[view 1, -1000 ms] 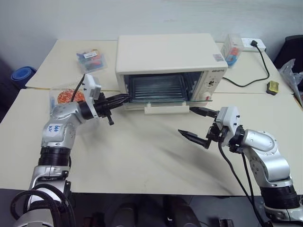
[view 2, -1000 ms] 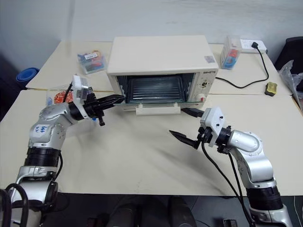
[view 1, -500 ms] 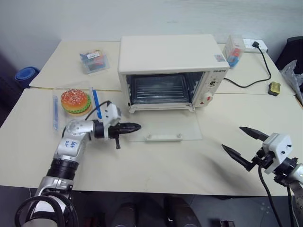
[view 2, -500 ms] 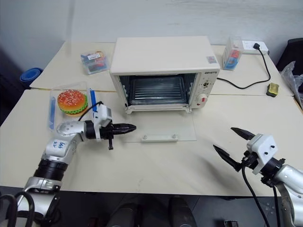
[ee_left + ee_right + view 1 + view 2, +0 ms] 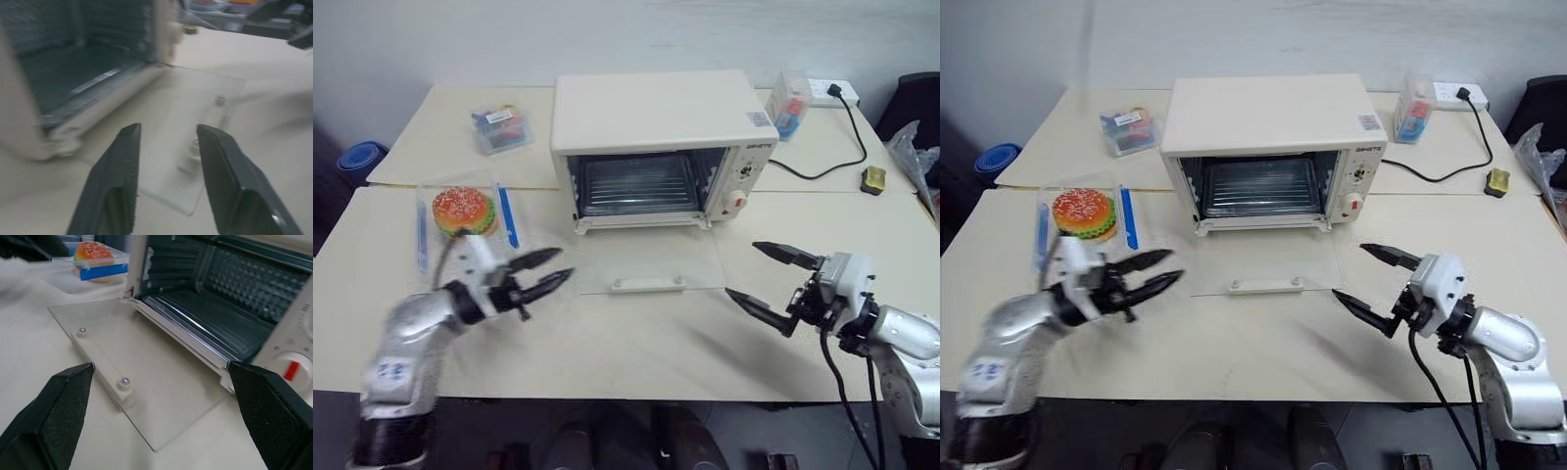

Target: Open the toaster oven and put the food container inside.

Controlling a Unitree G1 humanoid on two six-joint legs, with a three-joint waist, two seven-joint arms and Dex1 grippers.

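The cream-white toaster oven [image 5: 656, 117] stands at the table's middle back. Its glass door [image 5: 651, 257] lies open flat on the table, white bar handle [image 5: 648, 284] toward me, and the rack inside is bare. The food container [image 5: 465, 223], clear with blue clips and a toy burger, sits on the table left of the oven. My left gripper [image 5: 540, 273] hovers open and empty between the container and the door. My right gripper [image 5: 746, 270] is wide open and empty, right of the door. In the right wrist view the door handle [image 5: 105, 377] lies between its fingers [image 5: 58, 416].
A small clear box of colourful items [image 5: 501, 125] sits at the back left. An upright clear box [image 5: 790, 98] stands right of the oven by a power strip [image 5: 827, 90], whose black cable crosses the table. A yellow block [image 5: 873, 179] lies far right.
The door has gone from partly lowered to flat on the table. My left gripper has let go, opened and pulled back to the left. My right gripper swung out to the right and came back.
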